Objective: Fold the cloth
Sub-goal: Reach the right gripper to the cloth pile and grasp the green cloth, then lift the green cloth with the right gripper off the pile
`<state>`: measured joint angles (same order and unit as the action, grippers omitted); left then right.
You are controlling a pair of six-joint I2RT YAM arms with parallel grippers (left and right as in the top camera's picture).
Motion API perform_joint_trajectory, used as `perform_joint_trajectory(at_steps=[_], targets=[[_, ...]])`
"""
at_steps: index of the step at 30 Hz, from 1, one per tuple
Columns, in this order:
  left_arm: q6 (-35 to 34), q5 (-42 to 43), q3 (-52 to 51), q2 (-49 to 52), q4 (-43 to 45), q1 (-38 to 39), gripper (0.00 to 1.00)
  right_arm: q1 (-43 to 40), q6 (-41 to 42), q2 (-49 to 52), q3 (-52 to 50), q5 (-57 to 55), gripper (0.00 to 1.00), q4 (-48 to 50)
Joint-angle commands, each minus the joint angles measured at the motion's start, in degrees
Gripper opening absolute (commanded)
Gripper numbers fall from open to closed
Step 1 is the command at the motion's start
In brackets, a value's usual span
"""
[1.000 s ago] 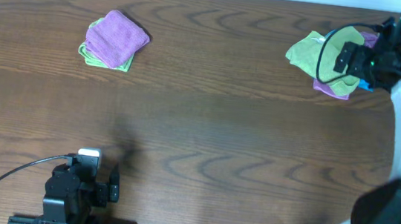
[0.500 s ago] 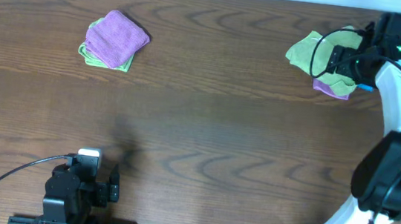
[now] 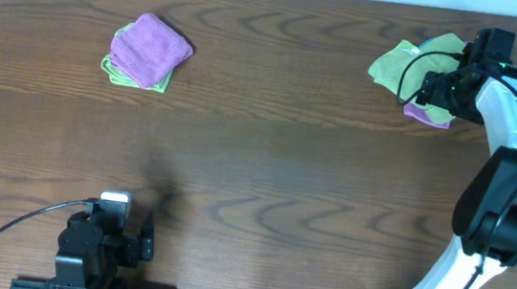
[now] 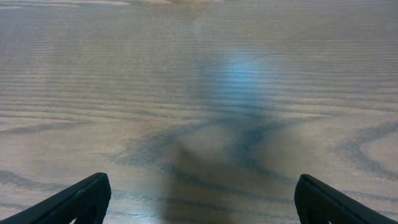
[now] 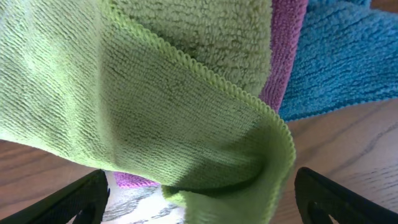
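Observation:
The lime-green cloth point(image 3: 394, 64) lies crumpled on a pile at the table's far right. In the right wrist view the cloth point(image 5: 155, 93) fills the frame, with a folded edge hanging between my fingers. My right gripper point(image 3: 431, 86) is at the pile's right side. In its own view the right gripper point(image 5: 199, 208) is open wide, with the cloth's fold between the jaws. No white tag shows in that view. My left gripper point(image 3: 145, 240) rests at the near left edge. It point(image 4: 199, 202) is open and empty over bare wood.
Under the lime-green cloth lie a purple cloth point(image 5: 285, 43) and a bright blue cloth point(image 5: 348, 56). At the far left, a folded purple cloth point(image 3: 151, 45) sits on a folded green one point(image 3: 117, 72). A cable loops by the left arm.
My right arm has swung its wrist leftward and lower, onto the right side of the pile. The cloths have barely shifted. The left arm has not moved.

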<state>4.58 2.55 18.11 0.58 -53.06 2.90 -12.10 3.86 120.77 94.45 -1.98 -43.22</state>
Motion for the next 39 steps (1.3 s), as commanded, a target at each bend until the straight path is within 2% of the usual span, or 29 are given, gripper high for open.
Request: perform_joint_trajectory(at_steps=[1,9,14,18,21,23,25,26,27,30,39], targets=[[1.86,-1.49,-1.03,-0.37,-2.54,0.24,0.95,-0.48,0.63,0.55,1.14,-1.29,0.94,-0.28],[1.86,-1.49,-1.03,-0.37,-2.54,0.24,0.95,-0.94,0.81,0.79,-0.57,-1.27,0.9,0.94],[1.86,-1.49,-1.03,-0.37,-2.54,0.24,0.95,-1.11,0.81,1.29,-1.51,-1.27,0.64,2.82],[1.86,-1.49,-1.03,-0.37,-2.54,0.24,0.96,-1.11,0.81,1.29,-1.53,-1.18,0.64,3.41],[1.86,-1.49,-1.03,-0.37,-2.54,0.24,0.95,-1.11,0.81,1.4,-1.55,-1.22,0.75,3.04],[1.86,-1.49,-1.03,-0.37,-2.54,0.24,0.95,-1.11,0.79,1.51,-1.6,-1.25,0.77,2.51],[1.86,-1.49,-1.03,-0.37,-2.54,0.24,0.95,-1.2,0.79,1.51,-1.66,-1.25,0.63,2.34],[1.86,-1.49,-1.03,-0.37,-2.54,0.24,0.95,-1.33,0.79,1.51,-1.68,-1.25,0.47,2.34],[1.86,-1.49,-1.03,-0.37,-2.54,0.24,0.96,-1.38,0.81,1.51,-1.68,-1.25,0.34,2.34],[1.86,-1.49,-1.03,-0.37,-2.54,0.24,0.95,-1.4,0.79,1.51,-1.68,-1.25,0.03,2.27],[1.86,-1.49,-1.03,-0.37,-2.54,0.24,0.96,-1.16,0.72,-0.37,-1.66,-1.2,0.01,-0.5]])
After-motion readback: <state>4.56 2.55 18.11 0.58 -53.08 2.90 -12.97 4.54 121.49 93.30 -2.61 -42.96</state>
